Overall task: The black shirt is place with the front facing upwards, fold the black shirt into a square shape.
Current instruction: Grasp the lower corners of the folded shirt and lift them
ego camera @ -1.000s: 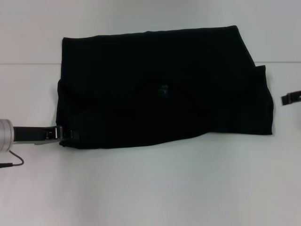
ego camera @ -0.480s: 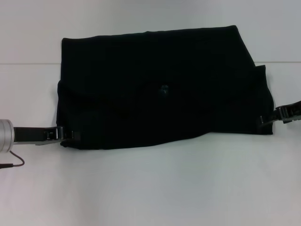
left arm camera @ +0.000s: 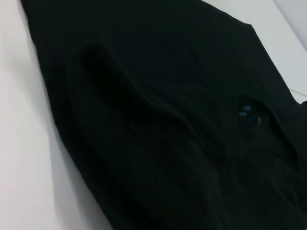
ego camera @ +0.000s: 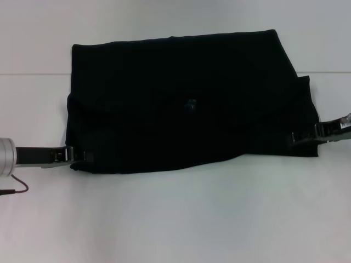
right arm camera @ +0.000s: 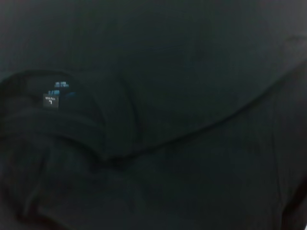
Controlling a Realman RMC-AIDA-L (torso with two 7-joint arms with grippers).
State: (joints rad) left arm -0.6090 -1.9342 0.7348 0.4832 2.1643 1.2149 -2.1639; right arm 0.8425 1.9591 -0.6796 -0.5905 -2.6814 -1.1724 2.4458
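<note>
The black shirt (ego camera: 186, 104) lies flat on the white table as a wide folded rectangle, with a small blue neck label (ego camera: 191, 104) near its middle. My left gripper (ego camera: 77, 156) lies at the shirt's near left corner, touching the cloth edge. My right gripper (ego camera: 299, 137) reaches in from the right and overlaps the shirt's near right corner. Black shirt (left arm camera: 158, 124) cloth fills the left wrist view, its label (left arm camera: 248, 112) and a raised fold showing. The right wrist view is close on the dark shirt (right arm camera: 192, 96), with the label (right arm camera: 56, 93) inside the neck opening.
The white table (ego camera: 175, 219) stretches bare in front of the shirt and behind it. A thin cable (ego camera: 15, 189) trails from the left arm near the left edge of the head view.
My right gripper has come in from the right edge and now overlaps the shirt's near right corner. The left gripper and the shirt have not moved.
</note>
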